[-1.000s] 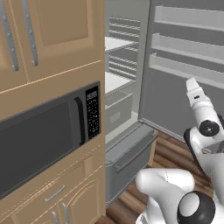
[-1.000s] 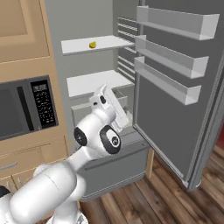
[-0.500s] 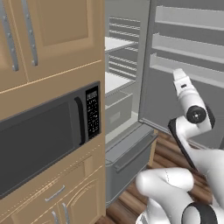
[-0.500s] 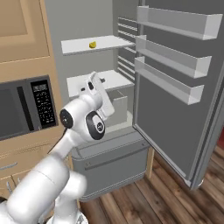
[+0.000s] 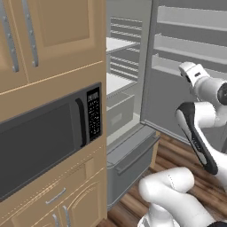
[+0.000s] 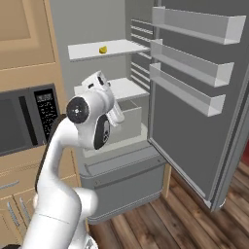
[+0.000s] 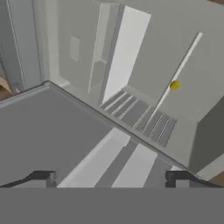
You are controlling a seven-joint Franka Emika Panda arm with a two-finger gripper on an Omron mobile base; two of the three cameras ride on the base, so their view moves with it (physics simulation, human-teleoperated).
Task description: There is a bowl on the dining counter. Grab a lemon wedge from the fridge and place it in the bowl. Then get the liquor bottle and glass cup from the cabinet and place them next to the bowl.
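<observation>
The jaws (image 7: pixel 111 177) stand wide apart and empty — both finger tips rise at the near edge of the hand view with nothing between them. Well ahead of the jaws, and off to one side of their line, the lemon wedge (image 7: pixel 174 85) lies on a white upper shelf (image 6: pixel 87 50) of the open fridge (image 6: pixel 121 180); the right base view shows the wedge (image 6: pixel 103 49) above the level of the hand. Beside the jaws stands the fridge door (image 6: pixel 194 131) with its projecting door racks (image 6: pixel 189 61). Likely hazards: a reach taken straight from this pose would probably miss the wedge, and a wide swing could strike the racks or the shelf edge — the piece is tiny, so a slightly offset closure may nudge it away rather than grip it.
</observation>
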